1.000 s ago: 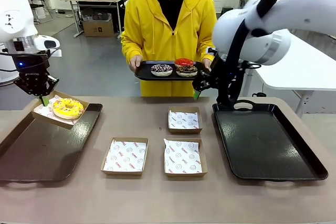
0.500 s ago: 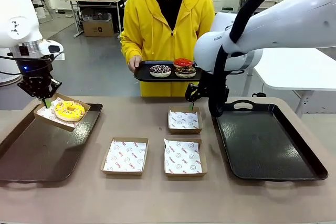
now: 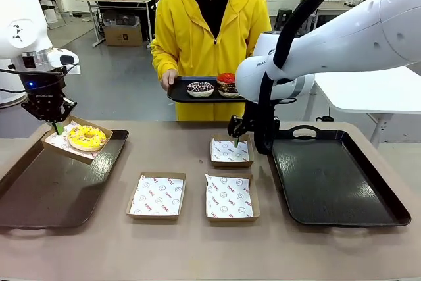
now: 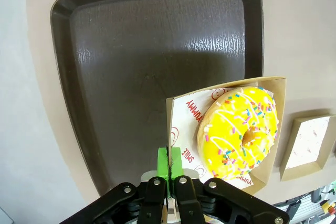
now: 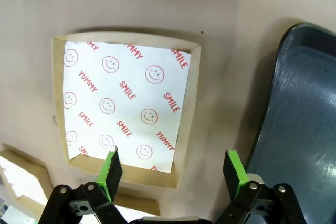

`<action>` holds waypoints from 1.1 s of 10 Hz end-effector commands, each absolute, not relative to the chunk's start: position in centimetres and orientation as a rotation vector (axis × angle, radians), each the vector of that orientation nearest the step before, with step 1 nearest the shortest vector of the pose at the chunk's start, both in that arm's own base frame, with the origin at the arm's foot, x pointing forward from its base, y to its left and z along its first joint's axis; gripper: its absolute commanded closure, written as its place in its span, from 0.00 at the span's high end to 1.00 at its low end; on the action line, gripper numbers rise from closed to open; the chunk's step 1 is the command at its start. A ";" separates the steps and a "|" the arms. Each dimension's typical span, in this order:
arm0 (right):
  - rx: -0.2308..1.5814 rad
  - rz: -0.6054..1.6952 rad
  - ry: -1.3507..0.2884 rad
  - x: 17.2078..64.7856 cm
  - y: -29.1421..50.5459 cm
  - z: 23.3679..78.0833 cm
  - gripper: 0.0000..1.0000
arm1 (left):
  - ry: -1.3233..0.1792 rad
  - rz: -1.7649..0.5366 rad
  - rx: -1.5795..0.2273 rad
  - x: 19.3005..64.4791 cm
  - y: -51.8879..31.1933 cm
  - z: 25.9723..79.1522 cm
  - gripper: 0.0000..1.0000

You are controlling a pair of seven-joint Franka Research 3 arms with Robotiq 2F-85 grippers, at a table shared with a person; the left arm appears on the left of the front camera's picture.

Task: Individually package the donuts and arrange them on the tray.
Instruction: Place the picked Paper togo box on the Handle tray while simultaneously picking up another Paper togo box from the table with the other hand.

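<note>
A yellow-iced sprinkled donut [image 3: 86, 137] lies in a paper-lined cardboard box [image 3: 63, 141] held tilted over the left tray's [image 3: 46, 192] right side. My left gripper [image 3: 58, 126] is shut on that box's rim. In the left wrist view the green pads [image 4: 164, 162] pinch the box [image 4: 184, 114] corner beside the donut [image 4: 239, 129]. My right gripper [image 3: 235, 137] hangs open just above the far middle box [image 3: 231, 151]. That empty box [image 5: 126, 103] lies under the fingertips [image 5: 111, 167] in the right wrist view. A person holds a small black tray [image 3: 179, 95] with a sprinkled chocolate donut [image 3: 200, 87], a red one [image 3: 226, 77] and a dark one [image 3: 228, 89].
Two more empty lined boxes [image 3: 156, 195] [image 3: 228, 197] sit side by side near the table's middle front. A large black tray [image 3: 332, 179] lies bare at the right, its rim [image 5: 278, 103] close beside my right gripper. The left tray [image 4: 157, 56] is bare under the held box.
My right arm has swung left and down from in front of the person's tray to over the far middle box. The left gripper has stayed about where it was, holding the boxed donut.
</note>
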State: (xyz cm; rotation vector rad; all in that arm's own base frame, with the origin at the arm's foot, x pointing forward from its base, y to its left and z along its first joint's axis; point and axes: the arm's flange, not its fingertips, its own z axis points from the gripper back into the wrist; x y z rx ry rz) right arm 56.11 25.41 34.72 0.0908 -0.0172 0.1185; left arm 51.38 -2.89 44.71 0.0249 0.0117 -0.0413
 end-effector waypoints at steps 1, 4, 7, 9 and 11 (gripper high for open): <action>0.008 0.123 -0.057 56.5 26.2 35.5 1.00 | 0.014 -0.038 0.018 51.1 -2.8 45.0 0.01; 0.091 0.119 -0.017 56.1 25.4 34.7 1.00 | 0.014 -0.038 0.018 51.1 -2.8 45.0 0.01; 0.073 0.129 -0.028 56.2 25.6 34.9 1.00 | 0.025 -0.013 0.025 52.3 -2.9 43.6 0.01; 0.046 0.093 -0.046 56.2 25.7 34.4 1.00 | 0.005 0.020 0.008 53.3 -2.7 42.0 0.01; 0.041 0.073 -0.064 56.7 25.5 33.3 1.00 | -0.026 0.042 -0.001 53.6 -2.4 41.2 0.01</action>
